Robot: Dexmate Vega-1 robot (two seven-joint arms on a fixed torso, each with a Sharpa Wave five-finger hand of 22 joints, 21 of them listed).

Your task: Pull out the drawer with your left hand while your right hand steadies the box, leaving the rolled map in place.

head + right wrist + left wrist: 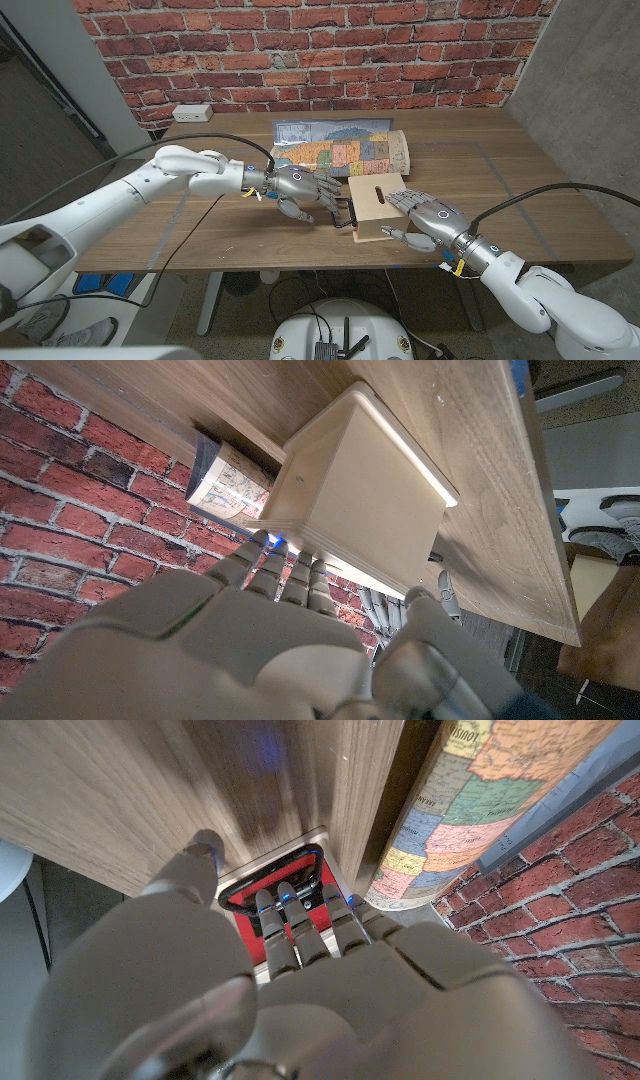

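By the drawer handle point(275, 883) mid-frame, the left hand point(300, 188) is part open; right hand point(425, 218) clasps the box point(376, 208).

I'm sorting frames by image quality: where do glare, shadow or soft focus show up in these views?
Head view: evenly lit, sharp, with a faint shadow under the left hand. Left wrist view: that hand looms large and soft, and a blue reflection sits on the table. Right wrist view: a bright strip of glare runs along the box edge.
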